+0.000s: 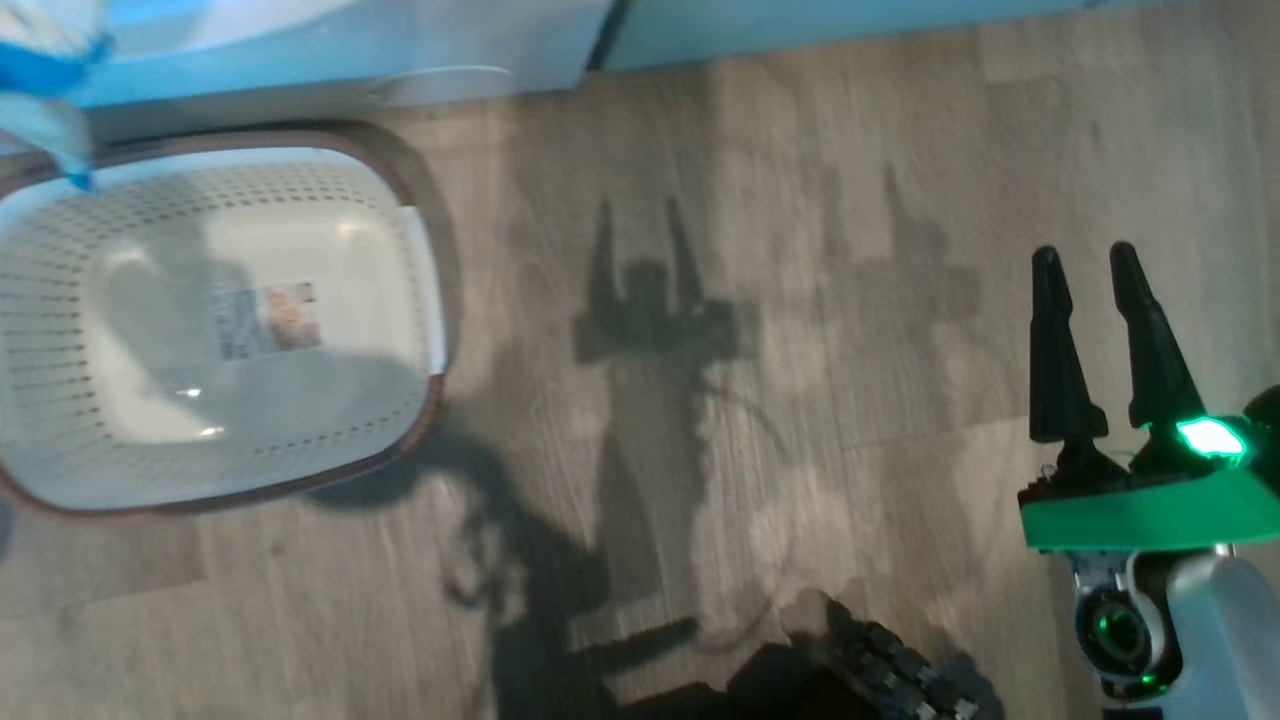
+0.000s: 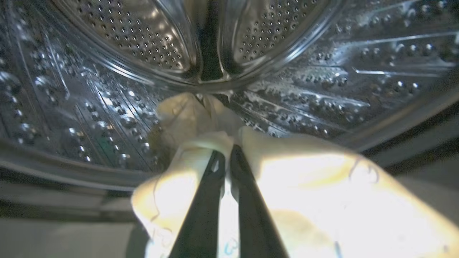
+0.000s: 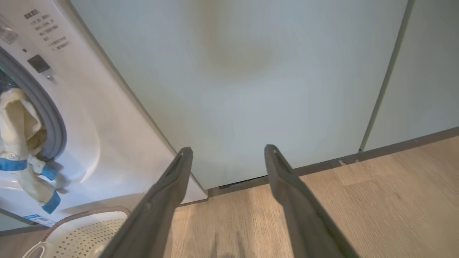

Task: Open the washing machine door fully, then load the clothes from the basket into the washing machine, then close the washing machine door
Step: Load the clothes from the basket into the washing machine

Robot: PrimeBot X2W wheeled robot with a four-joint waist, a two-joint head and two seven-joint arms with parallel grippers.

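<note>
- Washing machine (image 3: 107, 150): white front-loader at the left of the right wrist view. A garment passes through its porthole, so I judge the door-opening step done.
- Cabinets (image 3: 251, 89): pale green, just beside the machine. Not part of the job.
- Floor (image 1: 800, 400): wood planks with arm shadows across them.
- Drum (image 2: 143, 36): shiny perforated steel, straight ahead of the left wrist camera.
- Basket (image 1: 50, 330): cream, perforated, brown rim, on the floor just in front of the machine. Its bottom and label sticker (image 1: 265, 320) show bare, so this is likely the last item of the load.
- Garment (image 2: 322, 186): pale yellow, draped over the left fingers at the drum mouth.
  - In the right wrist view it hangs across the grey door seal (image 3: 53, 122), with blue cuffs dangling outside down the white front.
  - Pale fabric lies deeper in the drum; cannot tell if it is the same piece or another.
- Left claw (image 2: 226, 152): pinched closed on the garment, tips at the drum mouth.
- Right claw (image 1: 1083, 258): fingers spread wide, gripping nothing, over the floor well apart from the basket.
- Step in hand: loading, mid-delivery into the drum.
- Next move calls for:
  - carrying the garment deeper in
  - letting go well inside so the cuffs clear the seal
  - backing the arm out, then closing the door
- Risk: trailing cuffs get trapped when the door closes.
</note>
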